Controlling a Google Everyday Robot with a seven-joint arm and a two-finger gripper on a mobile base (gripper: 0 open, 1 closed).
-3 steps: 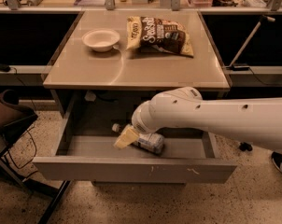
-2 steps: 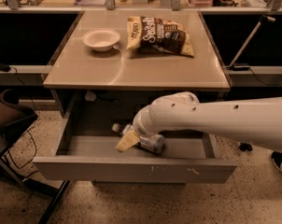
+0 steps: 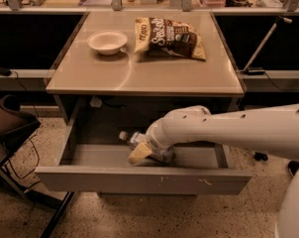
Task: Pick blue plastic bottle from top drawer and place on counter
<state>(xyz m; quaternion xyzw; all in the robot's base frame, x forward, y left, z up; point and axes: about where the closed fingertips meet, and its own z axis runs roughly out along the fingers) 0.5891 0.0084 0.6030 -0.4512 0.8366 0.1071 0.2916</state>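
Open top drawer point(image 3: 139, 180) below the counter point(image 3: 139, 76). The gripper point(image 3: 147, 152) sits inside the drawer, low over its floor, at the end of the white arm point(image 3: 228, 130), which enters from 3 o'clock and is cut off at the right edge. The blue plastic bottle point(image 3: 133, 139) lies on its side on the drawer floor, touching the gripper at its 10 o'clock side. The white cap, the neck end and the bottom end show; the middle is hidden behind the gripper. The long axis runs from 10 to 4 o'clock, cap toward 10. Whether the gripper is clamped on the bottle cannot be told. On the counter stand a white bowl point(image 3: 107, 42) and a snack bag point(image 3: 169, 37).
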